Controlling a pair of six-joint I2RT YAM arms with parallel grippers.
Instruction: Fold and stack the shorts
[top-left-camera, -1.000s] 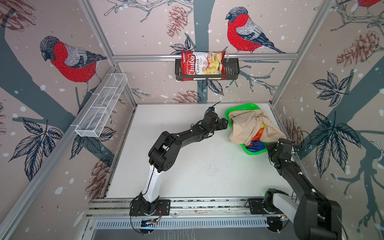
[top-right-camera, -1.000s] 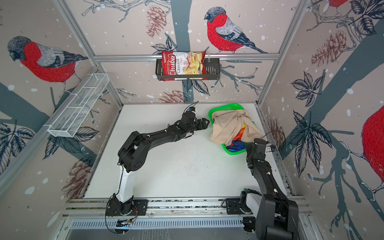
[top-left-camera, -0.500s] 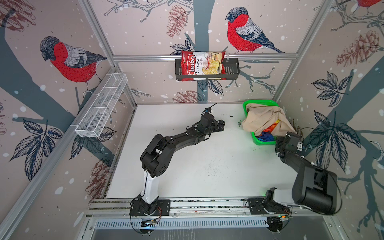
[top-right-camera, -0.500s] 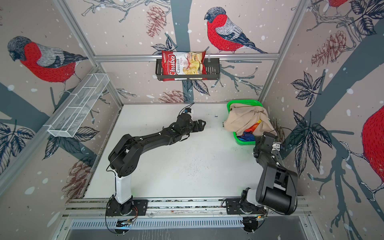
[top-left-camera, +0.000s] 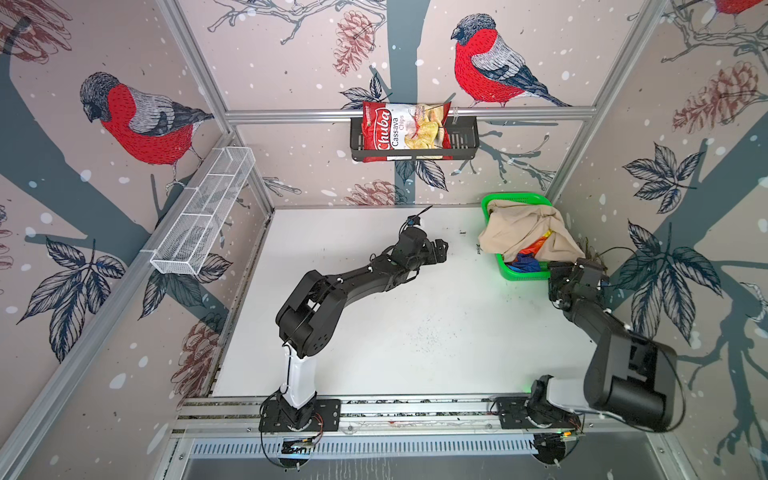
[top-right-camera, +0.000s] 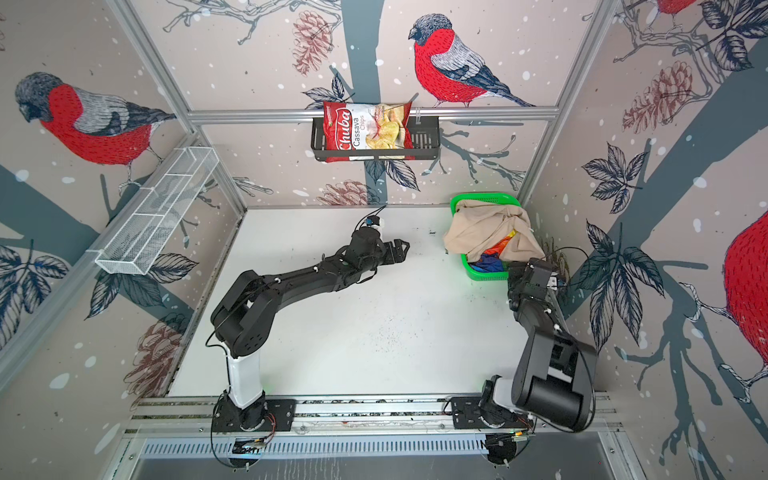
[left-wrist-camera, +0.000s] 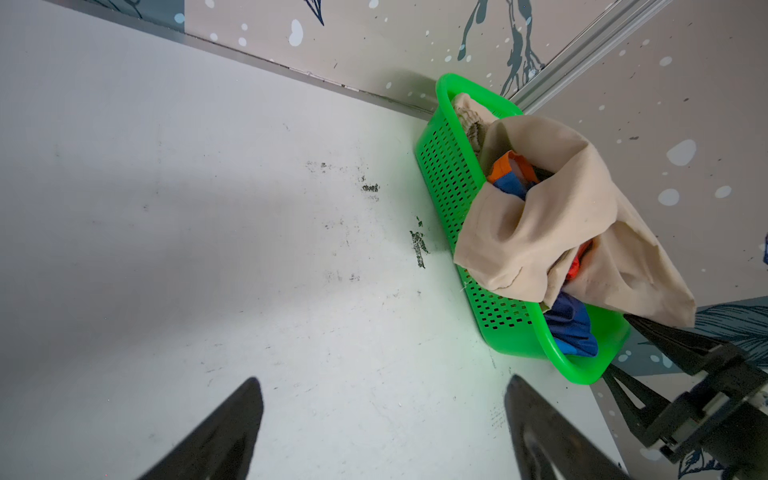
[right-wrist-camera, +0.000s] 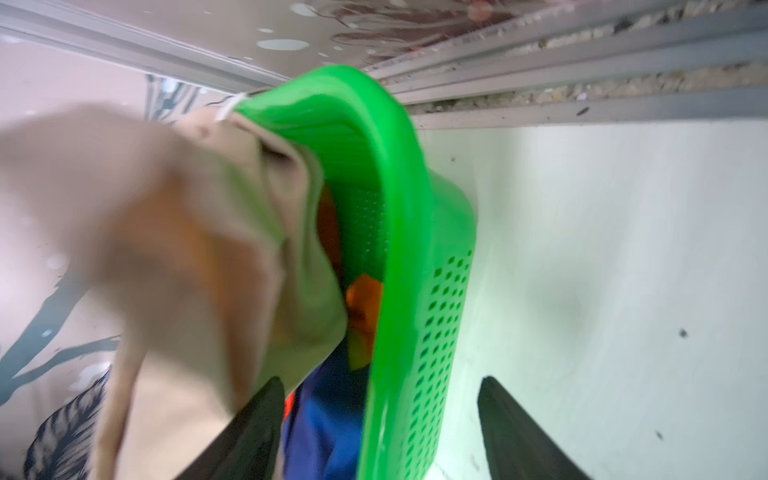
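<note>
Basket (top-left-camera: 517, 194) slid into the back corner, shorts (top-left-camera: 519, 228) spilling beside the right tool (right-wrist-camera: 380, 386), spread apart.

Top views overhead; wrist views share basket (left-wrist-camera: 446, 178), right seemingly closer.

Quick headcount: two pairs of shorts, one beige shorts (top-left-camera: 519, 226) and one rainbow shorts (top-left-camera: 524, 264), both bundled in one green basket (top-left-camera: 521, 275) at the far right corner of the table (top-left-camera: 395, 332). So that's one basket and one table. Robot arms: two, with one gripper apiece, so one left gripper (top-left-camera: 442, 249) and one right gripper (top-left-camera: 556, 269). Up on the walls there's one black rack (top-left-camera: 461, 141) with one chips bag (top-left-camera: 405, 131) in it, plus one white mesh shelf (top-left-camera: 203, 216).
</note>
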